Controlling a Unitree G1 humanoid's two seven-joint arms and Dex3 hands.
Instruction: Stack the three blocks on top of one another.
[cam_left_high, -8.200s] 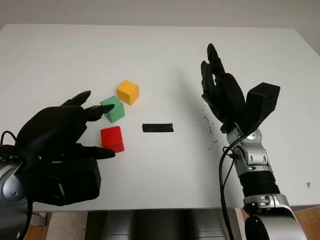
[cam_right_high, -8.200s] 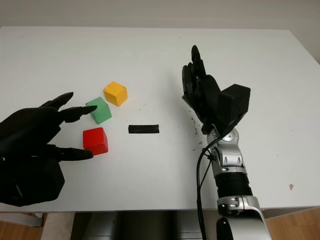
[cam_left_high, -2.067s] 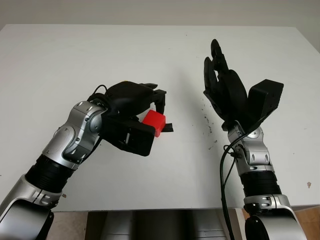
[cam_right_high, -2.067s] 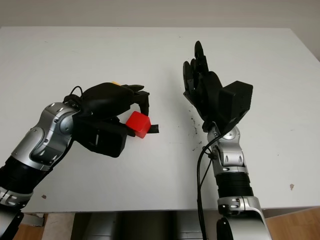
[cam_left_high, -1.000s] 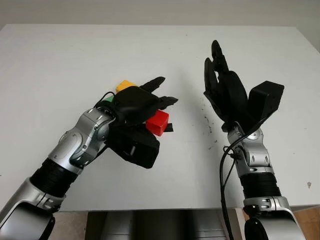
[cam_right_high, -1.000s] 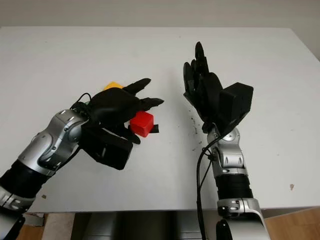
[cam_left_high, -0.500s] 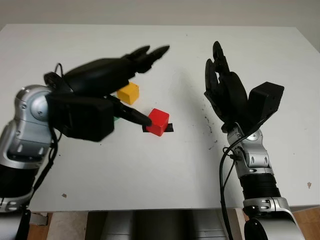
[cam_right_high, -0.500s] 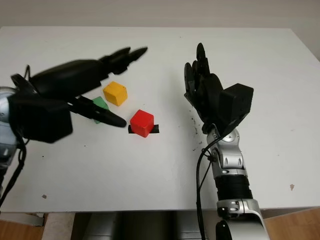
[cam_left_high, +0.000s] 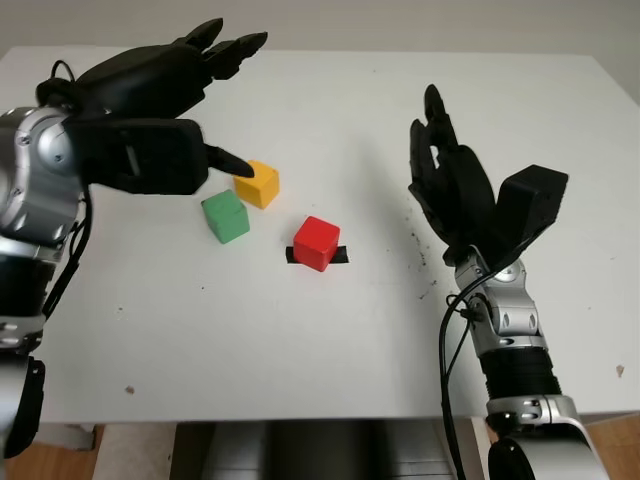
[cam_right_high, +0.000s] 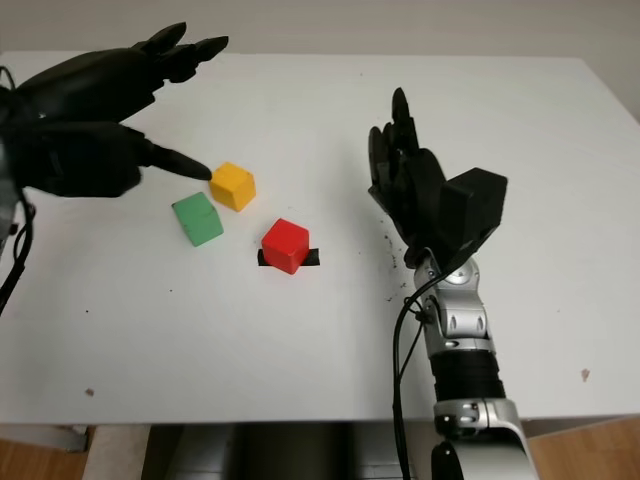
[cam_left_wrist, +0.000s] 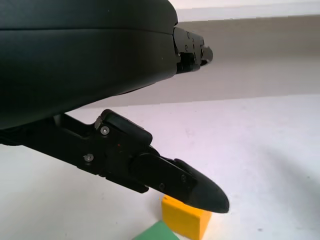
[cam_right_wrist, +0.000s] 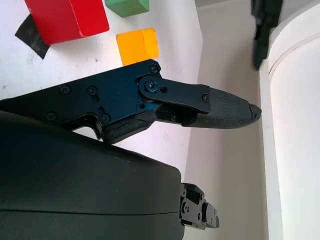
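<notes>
I see a white table (cam_left_high: 330, 340) with a strip of black tape (cam_left_high: 338, 256) near its middle and dark specks (cam_left_high: 420, 262) beyond. A pale wall (cam_left_high: 400, 25) runs behind its far edge; wooden floor (cam_left_high: 625, 440) shows past its near right corner.

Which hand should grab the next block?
Left, likely. The left hand, open, hovers by the yellow block and green block; the right hand, open, is farther away.

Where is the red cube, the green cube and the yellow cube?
red cube (cam_left_high: 318, 241), left eye view, its top face
green cube (cam_left_high: 225, 217), left eye view, its top face
yellow cube (cam_right_high: 233, 185), right eye view, its top face
</notes>
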